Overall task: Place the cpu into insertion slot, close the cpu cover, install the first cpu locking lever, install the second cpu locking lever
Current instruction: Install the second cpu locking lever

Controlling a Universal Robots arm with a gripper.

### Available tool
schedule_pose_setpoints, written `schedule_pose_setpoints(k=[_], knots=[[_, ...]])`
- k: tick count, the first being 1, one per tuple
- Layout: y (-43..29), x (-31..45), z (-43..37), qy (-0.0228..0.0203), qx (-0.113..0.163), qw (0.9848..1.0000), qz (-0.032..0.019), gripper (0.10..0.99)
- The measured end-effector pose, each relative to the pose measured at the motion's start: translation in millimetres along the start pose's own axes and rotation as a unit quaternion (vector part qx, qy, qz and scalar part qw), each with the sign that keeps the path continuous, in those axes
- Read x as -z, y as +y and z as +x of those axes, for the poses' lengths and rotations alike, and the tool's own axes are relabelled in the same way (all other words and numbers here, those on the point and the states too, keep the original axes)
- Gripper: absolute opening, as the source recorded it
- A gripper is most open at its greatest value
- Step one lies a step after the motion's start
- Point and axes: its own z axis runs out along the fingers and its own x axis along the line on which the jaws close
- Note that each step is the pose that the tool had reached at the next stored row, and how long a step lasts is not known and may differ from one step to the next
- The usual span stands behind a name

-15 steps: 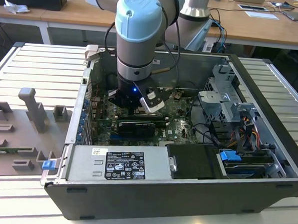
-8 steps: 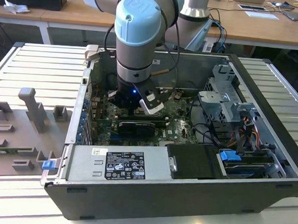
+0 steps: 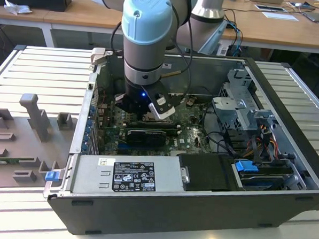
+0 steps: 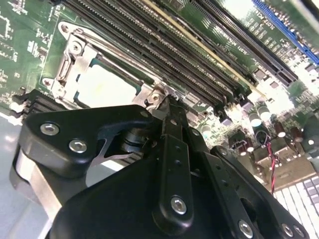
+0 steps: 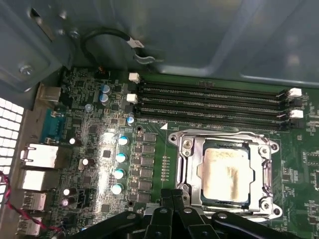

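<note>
In the exterior view the arm reaches down into the open computer case (image 3: 288,115), its gripper (image 3: 149,111) low over the green board at centre frame, with the drive cage (image 3: 240,102) to the exterior view's right and a grey power supply box (image 3: 127,176) along the near wall. In the first wrist view the cpu (image 5: 227,172) lies seated in the insertion slot (image 5: 185,186), with the cpu cover (image 5: 259,164) down flat around it. The long black memory slots (image 5: 209,102) run just beside the socket, and the gripper's (image 5: 174,199) fingers (image 4: 172,129) are pressed together, holding nothing, at the socket's edge.
</note>
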Motion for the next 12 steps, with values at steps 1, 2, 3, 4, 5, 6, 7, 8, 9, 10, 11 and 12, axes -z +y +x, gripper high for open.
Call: schedule_pose_setpoints(k=[1,2,3,4,5,6,7,8,9,10,11,12], knots=[[0.3,1.2,0.0,0.0,0.0,1.0,-0.0002,0.106],[0.6,2.1,-0.1,0.0,0.0,1.0,-0.0003,0.106],[1.0,3.0,-0.1,-0.0001,0.0,1.0,-0.0003,0.106],[1.5,4.7,-0.1,0.0,0.0,1.0,-0.0003,0.106],[1.8,6.1,-0.2,0.0,0.0,1.0,-0.0003,0.106],[2.1,7.5,-0.2,0.0,0.0,1.0,-0.0003,0.106],[2.6,9.0,-0.3,0.0,0.0,1.0,-0.0003,0.106],[3.0,10.4,-0.3,0.0,0.0,1.0,-0.0003,0.106],[3.4,12.2,-0.3,0.0,0.0,1.0,-0.0003,0.106],[3.4,12.1,-0.3,-0.0001,0.0,1.0,-0.0004,0.106],[3.4,12.2,-0.4,-0.0001,0.0,1.0,-0.0004,0.106],[3.5,12.3,-0.4,-0.0001,0.0,1.0,-0.0004,0.106]])
